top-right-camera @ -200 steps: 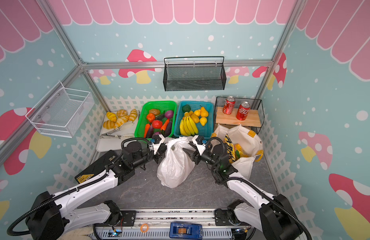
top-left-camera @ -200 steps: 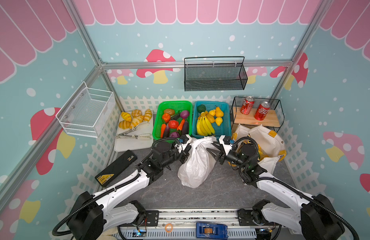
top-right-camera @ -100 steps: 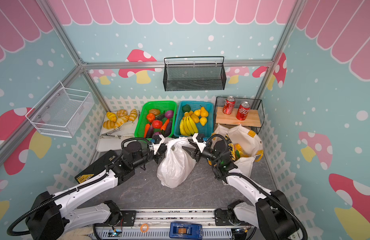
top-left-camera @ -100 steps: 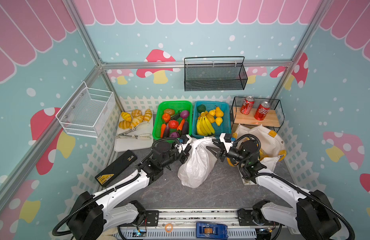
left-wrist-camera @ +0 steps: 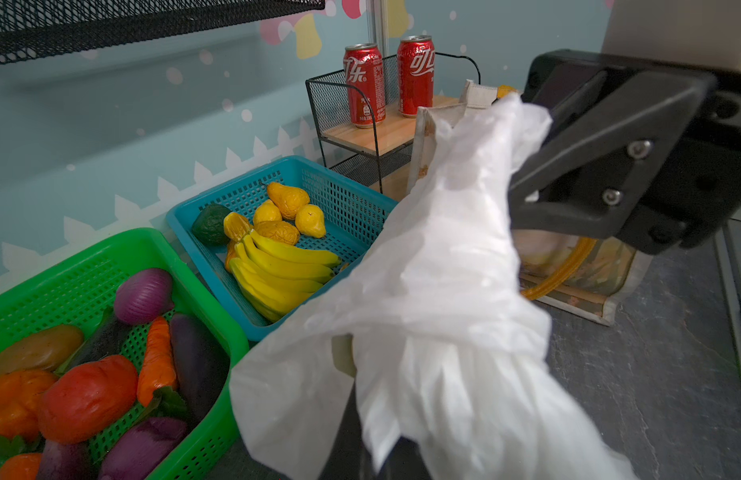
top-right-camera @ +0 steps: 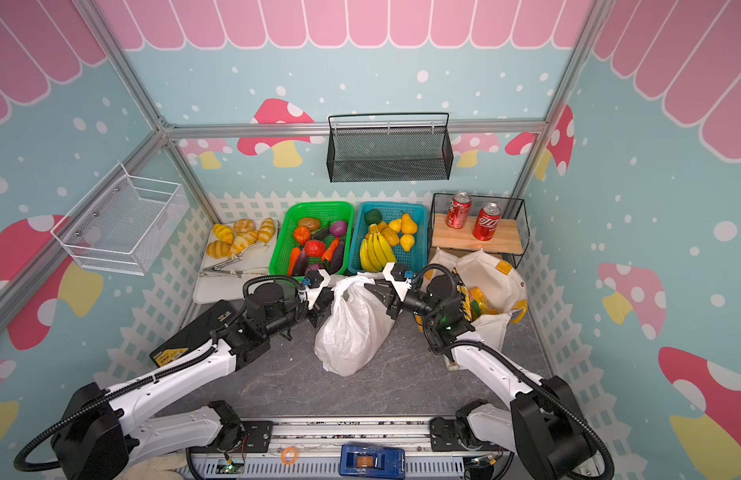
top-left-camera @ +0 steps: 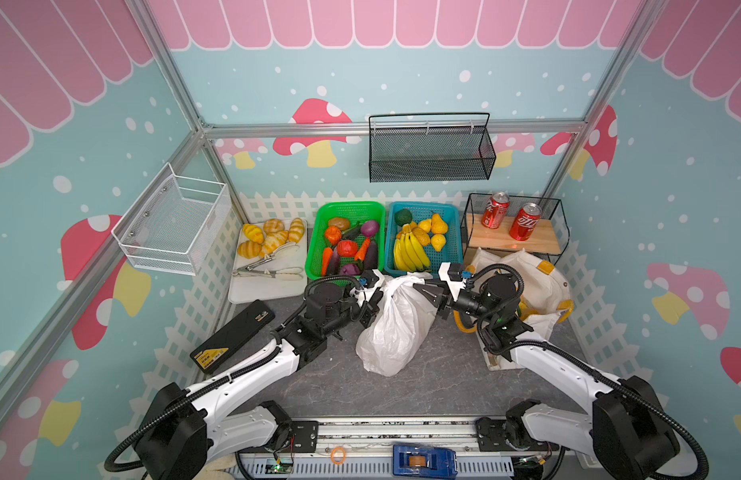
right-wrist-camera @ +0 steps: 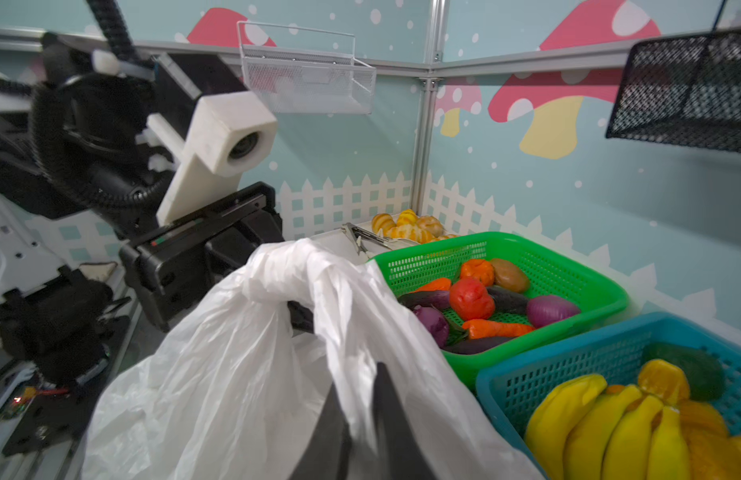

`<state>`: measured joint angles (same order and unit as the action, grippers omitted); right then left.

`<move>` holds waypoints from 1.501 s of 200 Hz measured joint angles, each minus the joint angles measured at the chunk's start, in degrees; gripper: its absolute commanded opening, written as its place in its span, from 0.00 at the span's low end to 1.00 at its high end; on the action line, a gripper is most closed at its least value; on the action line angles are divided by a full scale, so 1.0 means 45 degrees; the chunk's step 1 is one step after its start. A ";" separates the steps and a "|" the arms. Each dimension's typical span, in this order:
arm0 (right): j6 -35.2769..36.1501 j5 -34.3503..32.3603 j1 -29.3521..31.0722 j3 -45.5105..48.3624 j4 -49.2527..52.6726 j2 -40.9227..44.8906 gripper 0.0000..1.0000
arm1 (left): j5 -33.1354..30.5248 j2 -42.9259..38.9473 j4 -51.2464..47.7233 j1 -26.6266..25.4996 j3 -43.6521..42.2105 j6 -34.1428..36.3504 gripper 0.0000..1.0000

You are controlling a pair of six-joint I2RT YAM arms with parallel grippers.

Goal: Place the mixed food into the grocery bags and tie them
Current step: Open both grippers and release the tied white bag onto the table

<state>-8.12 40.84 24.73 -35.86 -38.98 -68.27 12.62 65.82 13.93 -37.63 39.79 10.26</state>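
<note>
Scanning from the left, I found the left gripper point(top-left-camera: 373, 296) with its fingers pressed together on one handle loop of the white plastic bag point(top-left-camera: 395, 332). The bag stood bulging on the grey table point(top-left-camera: 443, 382), just in front of the green basket point(top-left-camera: 348, 203) and blue basket point(top-left-camera: 422, 203). The right gripper point(top-left-camera: 427, 291) pinched the opposite loop. Further right, the cream tote point(top-left-camera: 539, 278) slumped open, with yellow snack packets point(top-right-camera: 474, 296) inside.
</note>
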 measured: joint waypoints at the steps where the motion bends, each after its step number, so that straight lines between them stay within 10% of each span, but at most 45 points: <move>1: -0.0029 -0.0005 0.0000 -0.0005 0.0015 0.0000 0.00 | -0.0005 0.0000 -0.0005 0.0000 0.0000 0.0000 0.00; 186: -0.1282 -0.5202 0.0049 0.1234 0.5289 0.2059 0.00 | -0.6397 -0.1452 -0.3691 0.0359 0.0136 -0.2939 0.00; 300: -0.1311 -0.7572 0.1025 0.0981 0.7363 0.2229 0.00 | -0.6455 -0.0826 -0.4104 0.1729 -0.0695 -0.5906 0.00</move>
<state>-14.02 6.76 29.34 -31.44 -5.85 -58.24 -16.43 62.11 -4.54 -29.85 36.67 -16.32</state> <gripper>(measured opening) 0.054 0.047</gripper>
